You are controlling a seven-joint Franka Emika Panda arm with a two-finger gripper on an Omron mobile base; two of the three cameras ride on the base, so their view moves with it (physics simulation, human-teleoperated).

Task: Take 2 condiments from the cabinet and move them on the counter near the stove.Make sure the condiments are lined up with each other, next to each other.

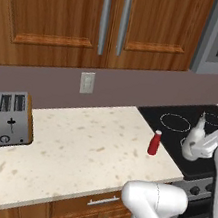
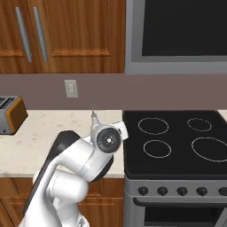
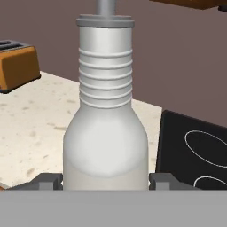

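My gripper (image 1: 194, 145) is shut on the whitish pear-shaped condiment bottle (image 1: 197, 132) and holds it upright above the counter just left of the black stove top (image 1: 179, 124). In the hand view this bottle (image 3: 105, 133) stands between my two fingertips (image 3: 45, 181), its ribbed neck rising to the top. From the right base view its thin nozzle (image 2: 93, 115) pokes up behind my wrist. The red bottle with a pale cap (image 1: 154, 143) stands upright on the beige counter (image 1: 84, 147), just left of the stove and of my gripper.
An orange and silver toaster (image 1: 12, 118) sits at the counter's left. Wood cabinet doors (image 1: 62, 11) with silver bar handles hang shut above. A steel microwave (image 2: 177, 35) hangs over the stove (image 2: 177, 142). A wall outlet (image 1: 87, 82) is behind the counter.
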